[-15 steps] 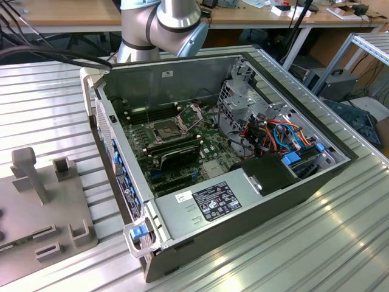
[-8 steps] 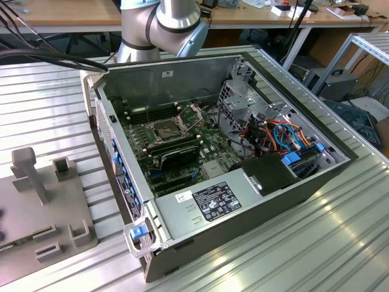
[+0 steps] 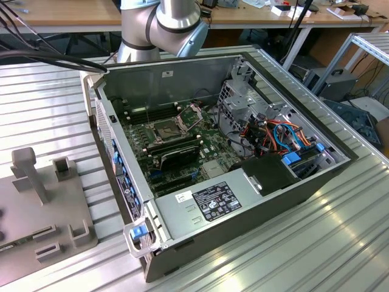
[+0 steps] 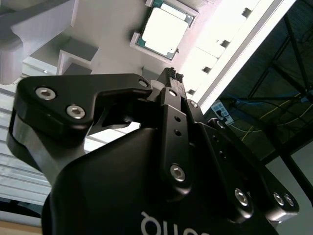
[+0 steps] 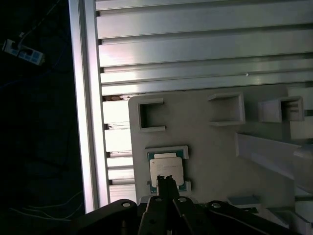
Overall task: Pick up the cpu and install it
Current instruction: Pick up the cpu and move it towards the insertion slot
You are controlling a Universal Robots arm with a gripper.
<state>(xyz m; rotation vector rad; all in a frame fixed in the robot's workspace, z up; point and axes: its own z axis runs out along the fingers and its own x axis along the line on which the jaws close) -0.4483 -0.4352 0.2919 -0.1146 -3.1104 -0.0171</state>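
The cpu (image 5: 166,169) is a small silvery square lying flat in a shallow grey holder on the grey fixture plate (image 5: 205,147). It also appears in the second wrist view as the cpu (image 4: 164,30). My gripper (image 5: 166,180) hangs just over one edge of the chip, fingers pressed together with nothing between them. In the second wrist view the gripper (image 4: 172,74) ends a little short of the chip; whether it touches I cannot tell. In the exterior view the green motherboard (image 3: 209,141) lies inside the open computer case, with the dark socket (image 3: 166,129) and its metal frame swung up.
The fixture plate (image 3: 36,201) on the exterior view's left carries upright grey blocks and slots. The case (image 3: 243,213) holds a black card, a power supply, cables and drive bays. Ribbed aluminium table (image 3: 340,243) lies all around, and the arm's base (image 3: 158,24) stands behind the case.
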